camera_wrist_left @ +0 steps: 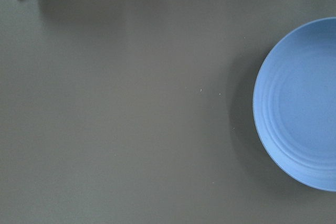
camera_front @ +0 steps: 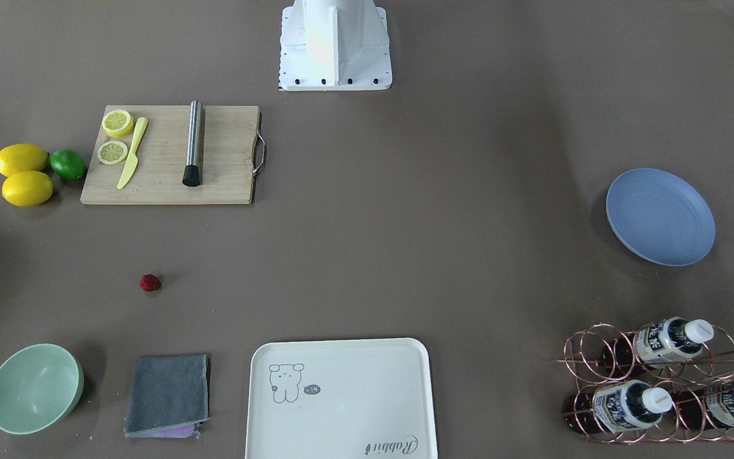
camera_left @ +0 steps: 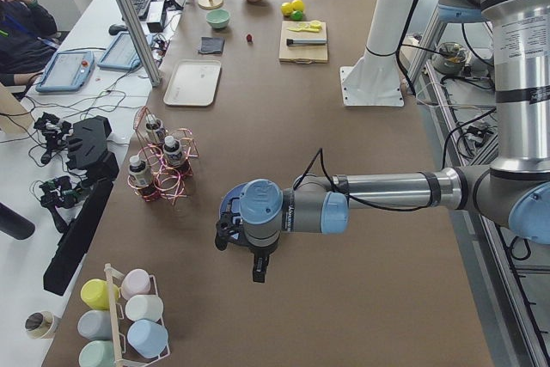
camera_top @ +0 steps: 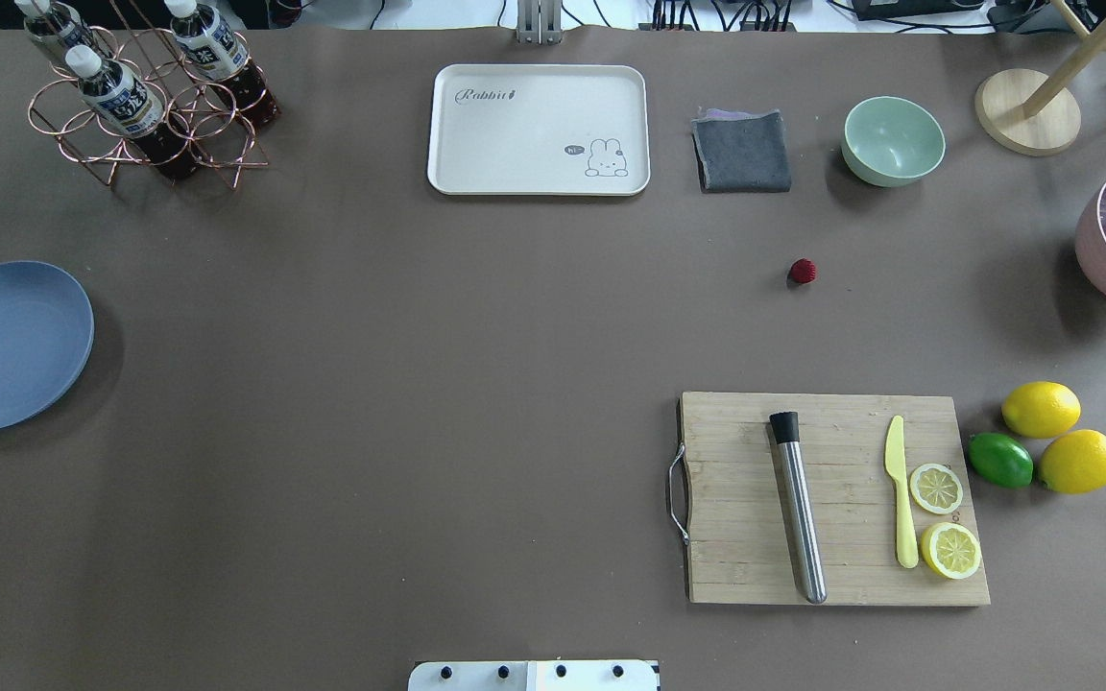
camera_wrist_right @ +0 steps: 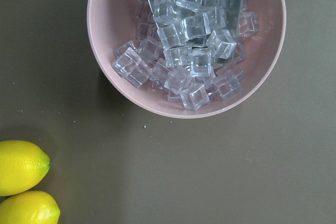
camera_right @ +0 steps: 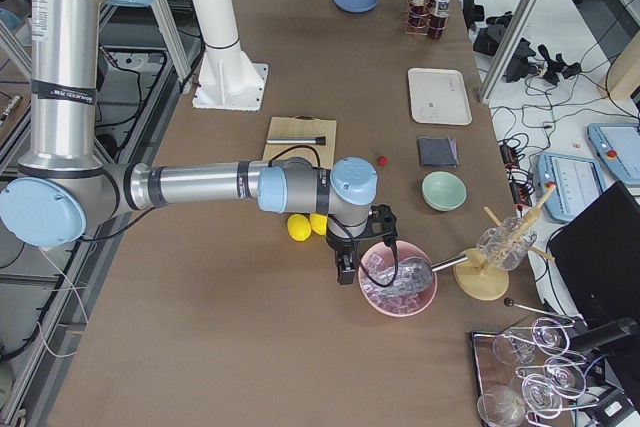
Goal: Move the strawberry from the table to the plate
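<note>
The strawberry (camera_top: 803,272) is a small dark-red berry lying alone on the brown table (camera_top: 419,336), between the grey cloth and the cutting board; it also shows as the strawberry (camera_front: 150,282). The blue plate (camera_top: 6,345) lies empty at the table's left end, and fills the right side of the left wrist view as the plate (camera_wrist_left: 304,108). My left gripper (camera_left: 255,268) hangs near that plate, seen only from the side, so I cannot tell its state. My right gripper (camera_right: 345,267) hovers beside a pink bowl; I cannot tell its state either.
A wooden cutting board (camera_top: 831,499) carries a metal muddler, a yellow knife and lemon halves, with lemons (camera_top: 1057,437) and a lime beside it. Cream tray (camera_top: 539,130), grey cloth (camera_top: 743,152), mint bowl (camera_top: 892,140), bottle rack (camera_top: 145,96) and pink bowl of ice (camera_wrist_right: 189,45) line the far side.
</note>
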Available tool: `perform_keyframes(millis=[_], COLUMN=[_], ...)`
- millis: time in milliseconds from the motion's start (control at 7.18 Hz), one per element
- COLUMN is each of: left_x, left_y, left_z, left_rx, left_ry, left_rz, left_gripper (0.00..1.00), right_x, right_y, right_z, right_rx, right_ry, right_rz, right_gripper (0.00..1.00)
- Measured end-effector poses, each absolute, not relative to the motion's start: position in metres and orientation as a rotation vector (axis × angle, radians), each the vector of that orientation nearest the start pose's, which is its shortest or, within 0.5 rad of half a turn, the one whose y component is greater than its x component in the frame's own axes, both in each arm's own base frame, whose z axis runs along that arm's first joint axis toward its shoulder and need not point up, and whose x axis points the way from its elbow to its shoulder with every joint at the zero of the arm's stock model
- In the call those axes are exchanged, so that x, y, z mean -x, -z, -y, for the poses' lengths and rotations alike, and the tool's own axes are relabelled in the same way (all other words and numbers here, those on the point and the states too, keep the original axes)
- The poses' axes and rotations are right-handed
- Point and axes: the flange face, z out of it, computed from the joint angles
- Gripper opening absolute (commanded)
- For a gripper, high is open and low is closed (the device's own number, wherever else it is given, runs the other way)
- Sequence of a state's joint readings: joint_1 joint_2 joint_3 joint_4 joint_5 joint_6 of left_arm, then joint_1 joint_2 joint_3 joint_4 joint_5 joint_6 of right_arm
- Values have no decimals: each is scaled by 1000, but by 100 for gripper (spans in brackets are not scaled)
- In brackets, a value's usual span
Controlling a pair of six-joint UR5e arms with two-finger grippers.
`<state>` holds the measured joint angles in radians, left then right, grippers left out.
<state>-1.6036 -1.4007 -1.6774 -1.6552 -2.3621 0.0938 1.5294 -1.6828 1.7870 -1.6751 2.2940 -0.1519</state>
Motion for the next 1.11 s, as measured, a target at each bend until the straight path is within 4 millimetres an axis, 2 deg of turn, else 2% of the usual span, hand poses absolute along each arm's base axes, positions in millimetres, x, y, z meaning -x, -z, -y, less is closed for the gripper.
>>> perform_keyframes(millis=[1114], left_x=[74], left_y=[-658], left_z=[427], left_rx=[-104], left_ry=[-91], left_rz=[-785], left_gripper=[98], right_x=[-49], right_y=[-621], right_z=[444], right_rx=[-36], right_ry=[183], right_rz=[726], right_gripper=[100])
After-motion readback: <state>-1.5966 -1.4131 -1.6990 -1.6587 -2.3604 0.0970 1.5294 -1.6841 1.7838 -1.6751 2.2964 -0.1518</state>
